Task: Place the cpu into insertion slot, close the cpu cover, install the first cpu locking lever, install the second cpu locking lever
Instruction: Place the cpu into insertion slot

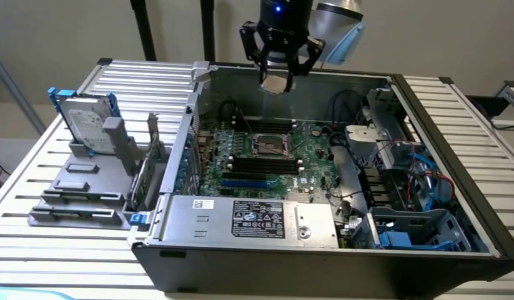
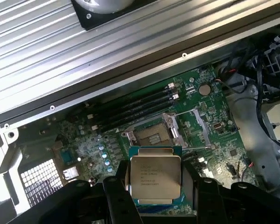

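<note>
We have the exterior camera high and well back, angled down into the open computer case (image 1: 323,272). Wrist camera sits close, looking down past the gripper (image 2: 155,183) and its cpu (image 2: 155,177). Both catch the motherboard (image 1: 316,149) and socket (image 1: 271,145).

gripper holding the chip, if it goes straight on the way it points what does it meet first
Most likely the motherboard inside the open case, at or just beside the open socket. The gripper holds the chip above it and nothing shows in between, though depth is hard to judge.
</note>
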Available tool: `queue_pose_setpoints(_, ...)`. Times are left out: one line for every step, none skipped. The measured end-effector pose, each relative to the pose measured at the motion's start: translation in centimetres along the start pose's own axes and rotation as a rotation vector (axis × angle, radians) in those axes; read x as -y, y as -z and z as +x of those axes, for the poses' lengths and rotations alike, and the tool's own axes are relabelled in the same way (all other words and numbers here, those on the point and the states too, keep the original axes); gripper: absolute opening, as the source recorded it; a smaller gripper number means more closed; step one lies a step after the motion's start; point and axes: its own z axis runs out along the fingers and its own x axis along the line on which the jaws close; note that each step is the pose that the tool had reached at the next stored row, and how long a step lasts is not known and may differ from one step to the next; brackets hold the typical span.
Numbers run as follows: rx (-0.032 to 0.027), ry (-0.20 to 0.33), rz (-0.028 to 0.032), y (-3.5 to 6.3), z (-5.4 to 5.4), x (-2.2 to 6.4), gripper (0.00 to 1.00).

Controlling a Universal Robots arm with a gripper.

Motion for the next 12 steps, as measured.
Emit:
queue_pose_setpoints(0.0016,-0.018,-0.0003,-0.11,0.0,0.01,0.55)
queue_pose_setpoints(0.0032,-0.036,-0.0007,-0.21,0.0,0.02,0.55)
queue_pose_setpoints(0.0048,-0.054,-0.001,-0.32,0.0,0.03,0.55)
queue_pose_setpoints(0.0065,-0.073,-0.0014,-0.43,0.0,0.04,0.55)
queue_pose_setpoints(0.0081,-0.091,-0.0016,-0.54,0.0,0.05,0.55)
queue_pose_setpoints(0.0097,-0.109,-0.0021,-0.65,0.0,0.06,0.55)
queue_pose_setpoints(0.0113,-0.127,-0.0024,-0.75,0.0,0.07,0.55)
queue_pose_setpoints(0.0129,-0.145,-0.0027,-0.86,0.0,0.08,0.55)
queue_pose_setpoints(0.0146,-0.163,-0.0031,-0.97,0.0,0.09,0.55)
queue_pose_setpoints(0.0161,-0.181,-0.0035,-1.07,0.0,0.1,0.55)
queue_pose_setpoints(0.0178,-0.199,-0.0039,-1.18,0.0,0.11,0.55)
queue_pose_setpoints(0.0193,-0.217,-0.0041,-1.28,0.0,0.11,0.55)
